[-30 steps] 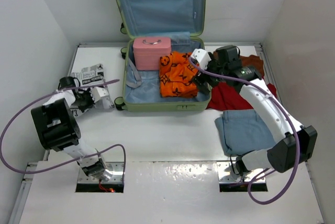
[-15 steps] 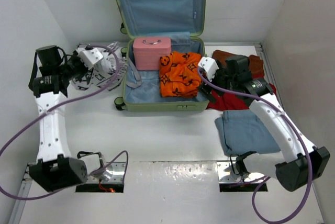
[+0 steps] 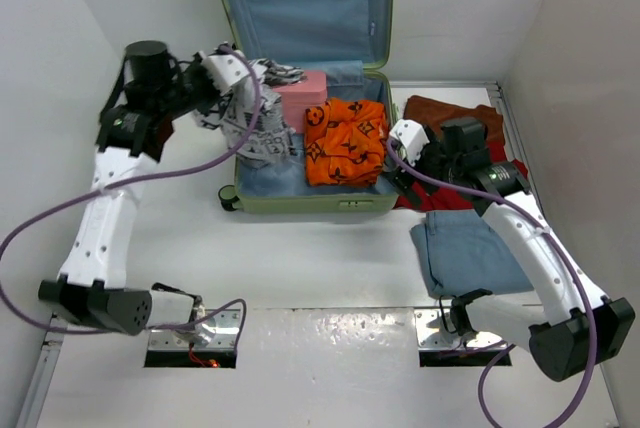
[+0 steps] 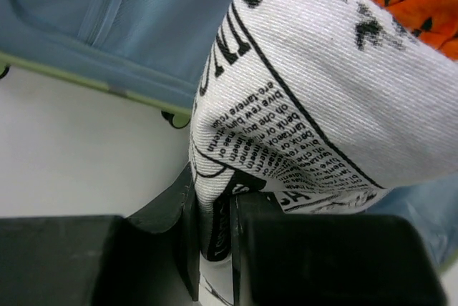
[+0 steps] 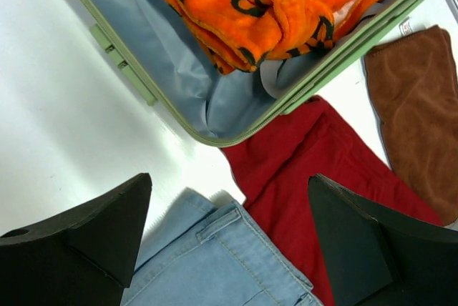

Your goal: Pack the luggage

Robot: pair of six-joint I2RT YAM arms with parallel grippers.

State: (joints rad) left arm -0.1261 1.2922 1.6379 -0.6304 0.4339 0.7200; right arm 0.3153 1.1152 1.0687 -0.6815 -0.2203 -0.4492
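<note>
White walls close in a white worktop, where the luggage lies open at the far side, lid propped upright and base running left to right. Our left end effector is clamped on a newsprint-patterned garment, which hangs over the base's left half, beside the orange garment. The bare lining lies below and slightly right of it, so the left arm is nearer. That arm stands tall, wrist turned in toward the luggage. We judge that lowering and release come next. The right end effector gapes wide and empty above the red cloth, just outside the right rim.
</note>
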